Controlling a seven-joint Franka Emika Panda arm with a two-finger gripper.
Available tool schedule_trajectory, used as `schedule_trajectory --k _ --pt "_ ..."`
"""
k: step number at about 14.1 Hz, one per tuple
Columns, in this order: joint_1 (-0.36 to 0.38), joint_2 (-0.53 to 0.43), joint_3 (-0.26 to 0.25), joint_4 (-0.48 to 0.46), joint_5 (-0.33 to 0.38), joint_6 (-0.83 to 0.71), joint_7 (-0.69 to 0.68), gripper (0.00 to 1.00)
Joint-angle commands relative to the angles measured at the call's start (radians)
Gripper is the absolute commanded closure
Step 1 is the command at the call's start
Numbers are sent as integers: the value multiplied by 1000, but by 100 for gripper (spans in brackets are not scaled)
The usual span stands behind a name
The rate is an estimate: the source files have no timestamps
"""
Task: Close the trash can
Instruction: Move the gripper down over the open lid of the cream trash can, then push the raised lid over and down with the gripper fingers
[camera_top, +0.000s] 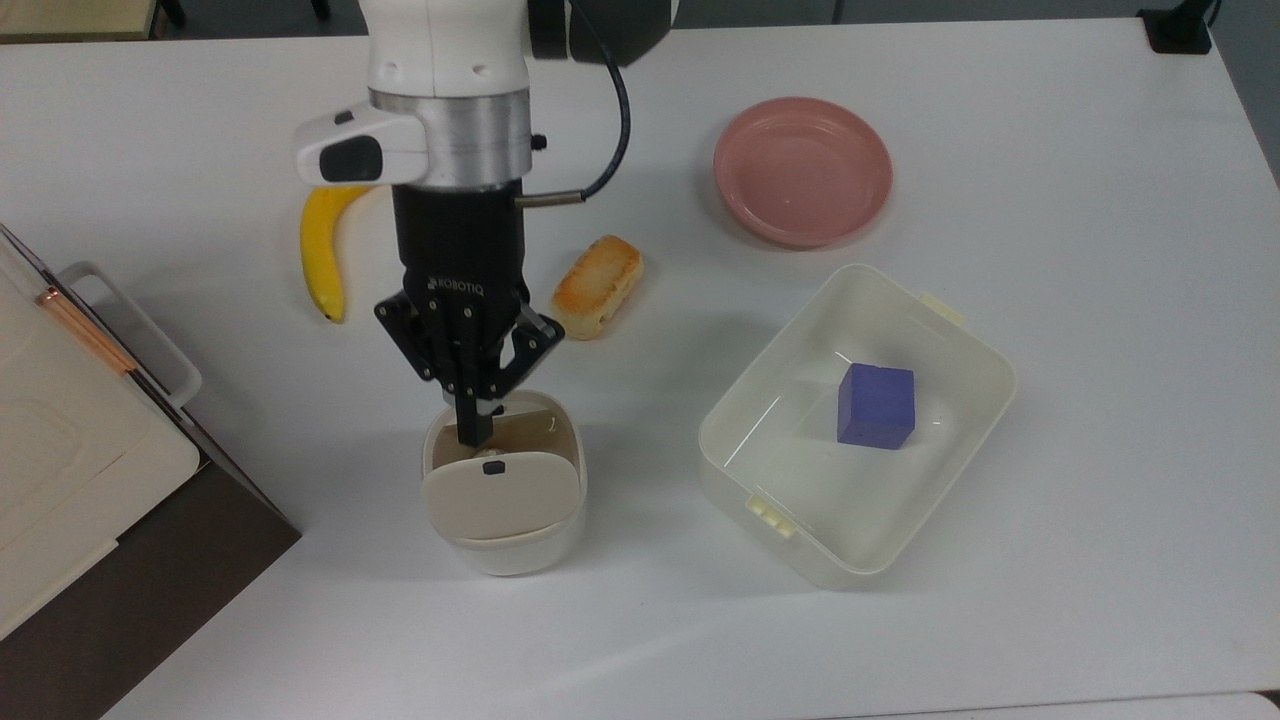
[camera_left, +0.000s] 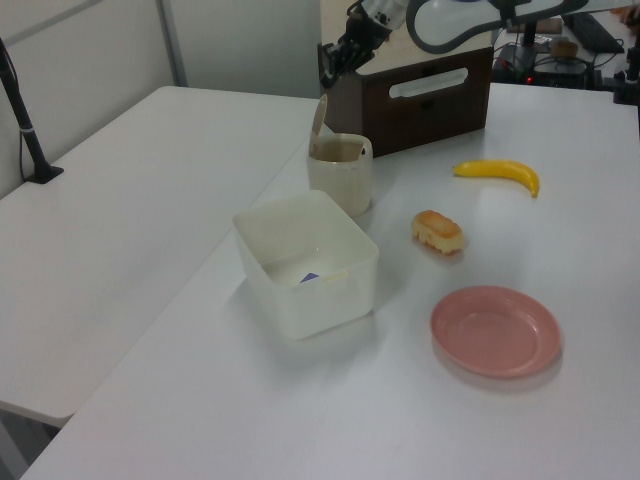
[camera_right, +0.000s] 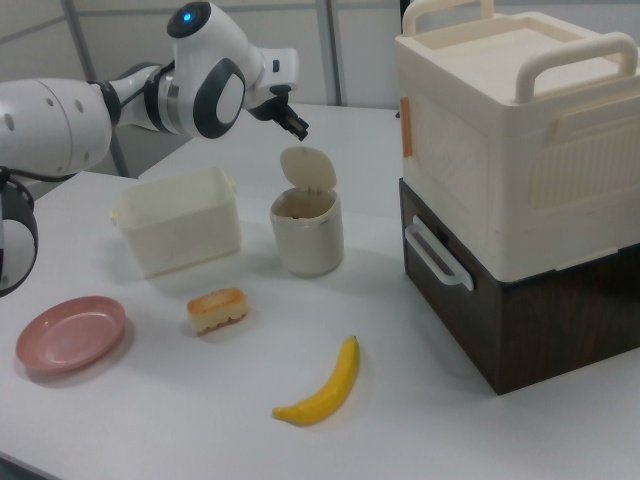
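Hovering with the claw (camera_top: 472, 432) just above the open mouth of the trash can (camera_top: 505, 545), fingers pressed together on nothing. In the right view, poised a little higher than the top edge of the raised lid (camera_right: 307, 168).

Standing upright on the counter (camera_top: 1100, 500), that cream can, with the beige lid tipped up on its hinge, not yet closed. Flanked by a translucent tub (camera_top: 960, 340) holding a blue cube (camera_top: 876, 405) on the top view's right of the can, and by a bread roll (camera_top: 597, 286) and a banana (camera_top: 320, 250) beyond the can on the arm's side.

Likely troubles from here:

- Dropping straight down: into the mouth instead of onto the lid, or a knock against the rim.
- Pressing the lid's inner face from this side: lid forced further open, hinge strained, or the whole can tipped away from the arm.
- Passing over the lid too low: top edge clipped, and the probably light can dragged or toppled.
- Pushing off-centre or too sideways: can sliding or twisting across the smooth counter rather than closing.
- Stopping short: lid resting down without catching at the small black button.
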Motion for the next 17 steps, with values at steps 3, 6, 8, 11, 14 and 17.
schedule_trajectory --k 3,6,8,11,14,17 --pt "26 47 -12 27 -38 113 71 100" --pt "26 53 -10 24 -61 113 71 100" --pt "26 64 -10 21 -78 113 71 100" --pt "25 80 -10 15 -100 113 71 100" --pt "26 82 -10 -2 -114 113 71 100" --pt "26 74 -12 -15 -141 107 71 100"
